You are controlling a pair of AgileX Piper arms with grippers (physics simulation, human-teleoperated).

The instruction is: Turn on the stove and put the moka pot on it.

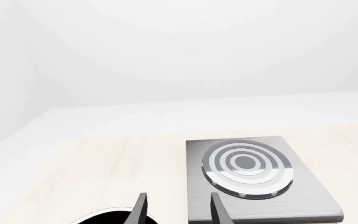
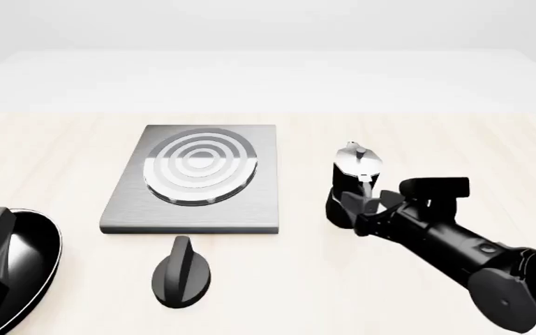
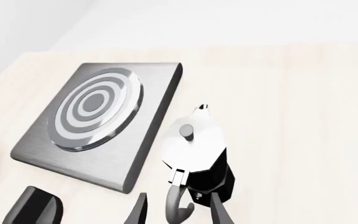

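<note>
Bare table [image 2: 301,174] between moka pot [image 2: 356,167] and stove [image 2: 198,178]; burner [image 2: 200,166] unobstructed.

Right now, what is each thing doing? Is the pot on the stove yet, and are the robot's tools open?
moka pot: upright on the table, lid shut, right of the stove, not on it.
stove: burner bare, nothing on it.
knob: on the table in front of the stove, untouched.
frying pan: under the left arm.
right tool: open around the pot's handle.
left tool: open, holding nothing.
</note>
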